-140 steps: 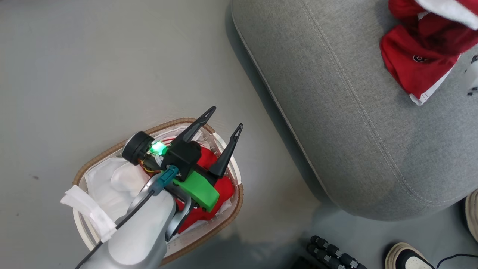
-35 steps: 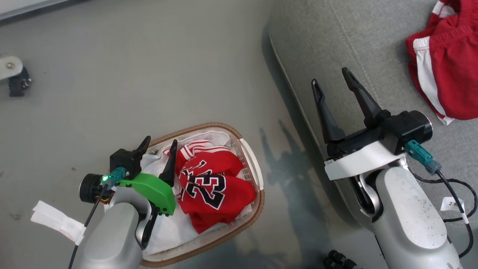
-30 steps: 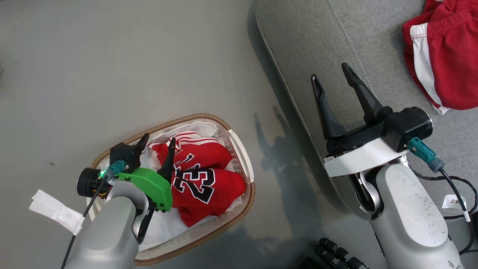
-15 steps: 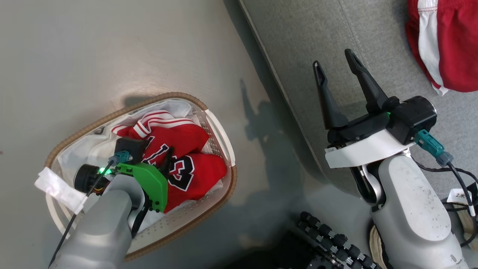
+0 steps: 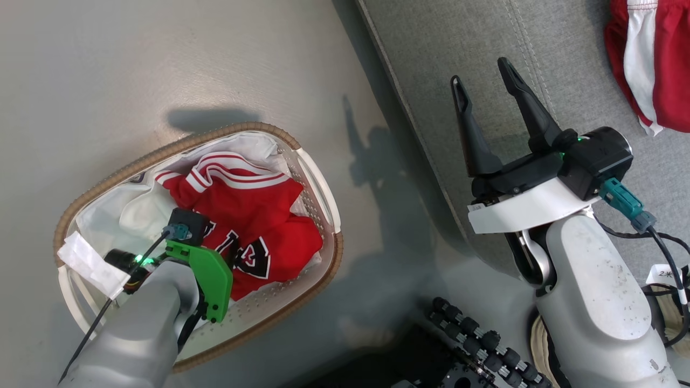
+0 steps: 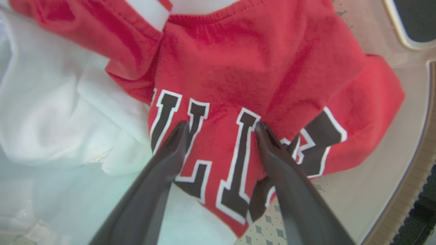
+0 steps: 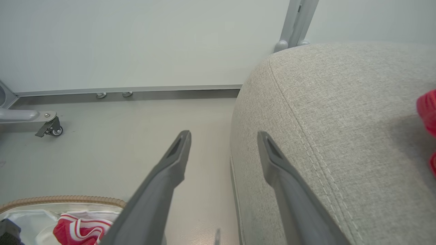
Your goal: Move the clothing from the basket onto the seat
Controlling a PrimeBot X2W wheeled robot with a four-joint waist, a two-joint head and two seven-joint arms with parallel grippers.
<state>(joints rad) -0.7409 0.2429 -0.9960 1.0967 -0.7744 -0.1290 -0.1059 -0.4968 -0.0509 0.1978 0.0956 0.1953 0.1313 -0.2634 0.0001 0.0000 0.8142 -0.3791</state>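
**Left jaws spread on the jersey in the basket, right jaws open and empty by the seat**

Jaws of the left gripper (image 6: 221,126) stand apart and are closed on nothing. Both fingertips touch the red jersey (image 6: 238,68), which lies crumpled between and ahead of them with its black-and-white lettering right at the tips. White liner cloth (image 6: 51,112) lies just beside the left-hand finger in the wrist view and runs under the jersey's edge. Jersey and liner sit inside the basket (image 5: 318,186), which stands on the floor (image 5: 161,54) with its brown rim around this gripper.

The right gripper (image 5: 481,73) is well apart from the basket, with its jaws wide and empty at the edge of the grey seat (image 5: 431,43). In its wrist view one finger shows against the cushion and the other against the floor. Red shorts (image 5: 674,54) with a white stripe lie on the seat, beyond and to the right of those jaws, clear of them.
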